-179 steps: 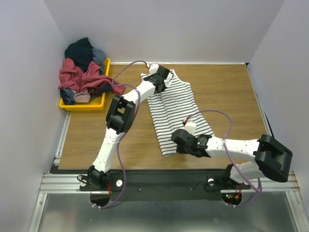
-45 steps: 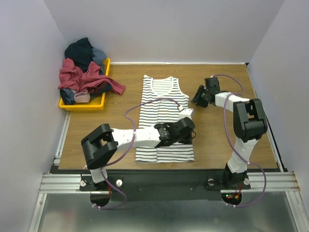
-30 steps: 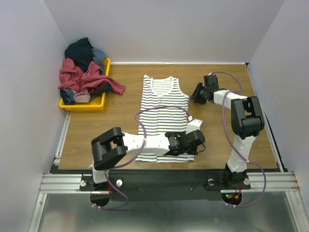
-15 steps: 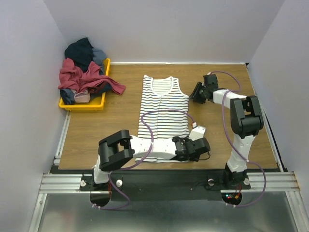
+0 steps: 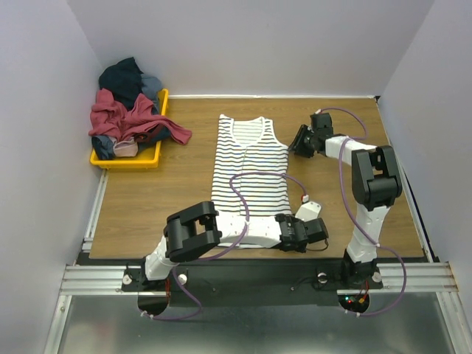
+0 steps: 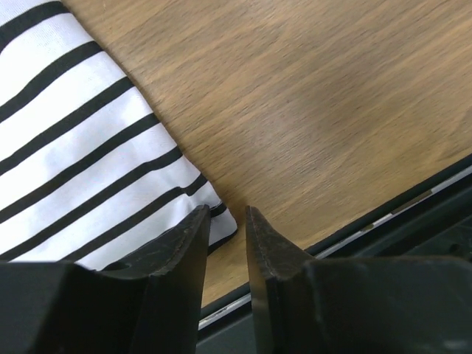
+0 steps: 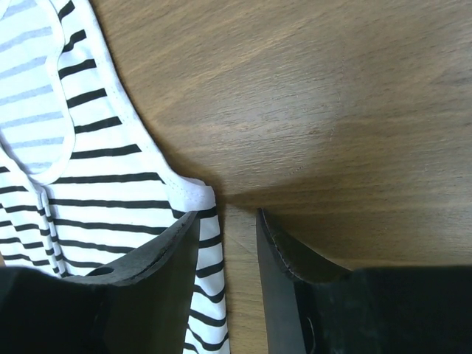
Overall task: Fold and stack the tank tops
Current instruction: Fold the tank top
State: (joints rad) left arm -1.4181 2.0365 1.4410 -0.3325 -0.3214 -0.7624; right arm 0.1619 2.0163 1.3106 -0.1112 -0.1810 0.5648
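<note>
A white tank top with thin dark stripes point(image 5: 251, 162) lies flat on the wooden table, neckline at the far end. My left gripper point(image 5: 295, 237) is low at its near right hem corner. In the left wrist view the left gripper point(image 6: 226, 212) is open by a narrow gap, with the hem corner point(image 6: 214, 214) between the fingertips. My right gripper point(image 5: 297, 145) sits beside the top's right shoulder. In the right wrist view the right gripper point(image 7: 227, 215) is open, with the tank top's side edge point(image 7: 208, 243) lying along its left finger.
A yellow tray point(image 5: 125, 160) at the far left holds a heap of red, dark and blue clothes point(image 5: 129, 110). The table's near edge and metal rail point(image 6: 413, 214) run just beside my left gripper. Walls close in the table on three sides.
My left gripper has moved toward the table's near edge, to the near right corner of the top, and its jaws have parted. The right gripper has stayed beside the shoulder.
</note>
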